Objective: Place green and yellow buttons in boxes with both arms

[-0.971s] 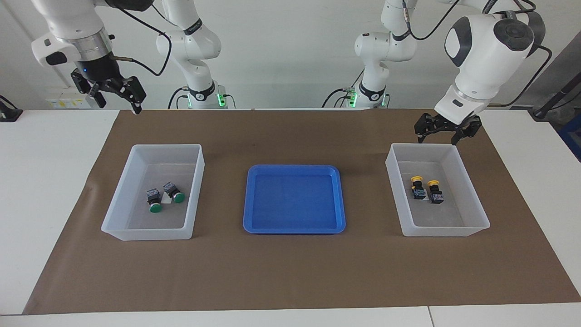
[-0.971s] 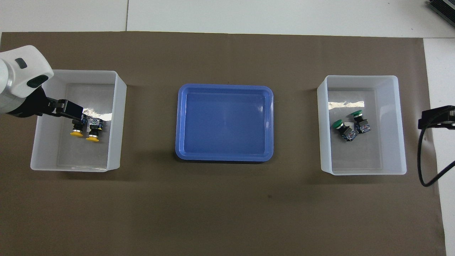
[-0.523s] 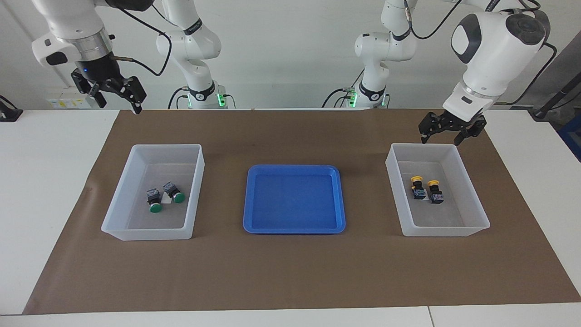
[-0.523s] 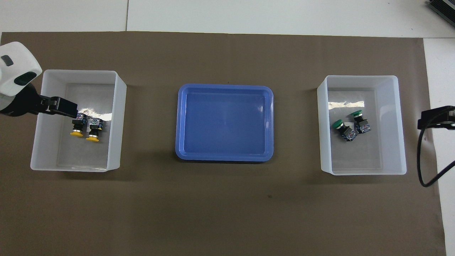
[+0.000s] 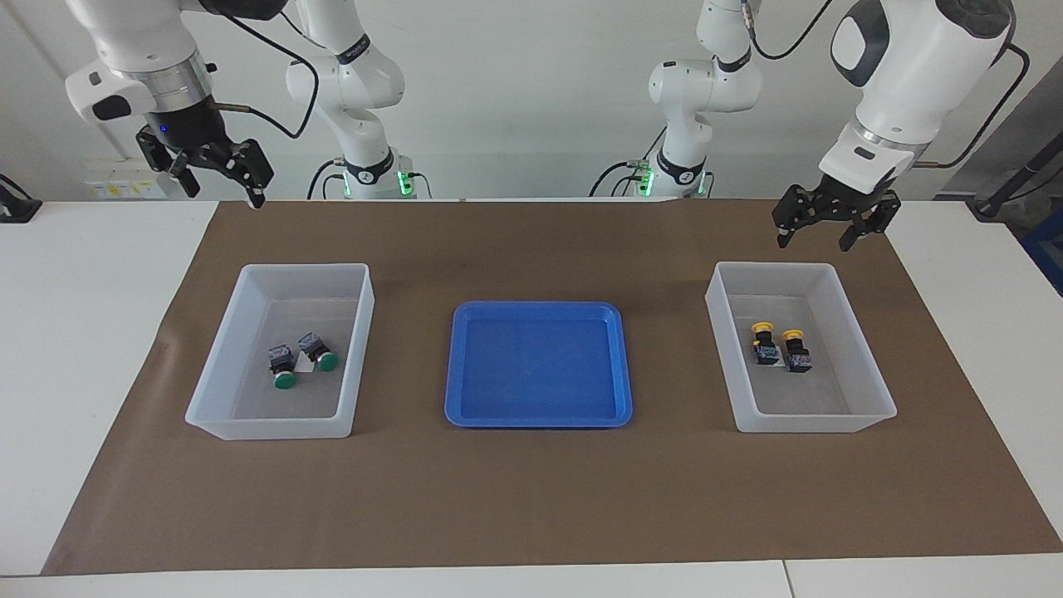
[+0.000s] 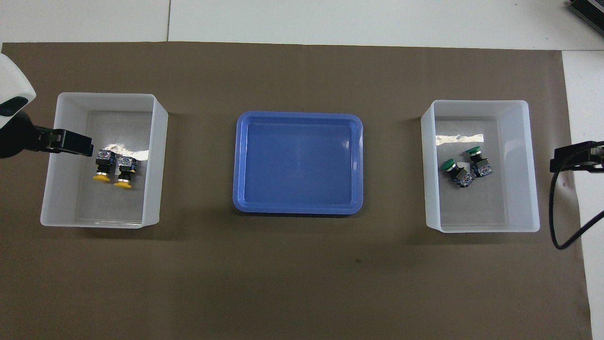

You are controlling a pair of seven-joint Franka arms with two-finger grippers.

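While the left arm pulls up and away vs a sec ago, we see the left pincer (image 5: 833,228) now higher, released, holding nothing, over the brown mat by the box (image 5: 859,332) w/ both yellow buttons (image 5: 781,346). Right pincer (image 5: 217,176) released too, up over the worktop edge, barely shifted. Green buttons (image 5: 303,359) sit unmoved in the other box (image 5: 249,332); blue tray (image 5: 538,415) btwn boxes.

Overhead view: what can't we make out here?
- Left gripper: cut off by the view's edge; only one dark finger shows over the yellow buttons' box.
- Right gripper: only a dark tip shows at the edge, beside the green buttons' box.
- Box labels: buttons cover them.
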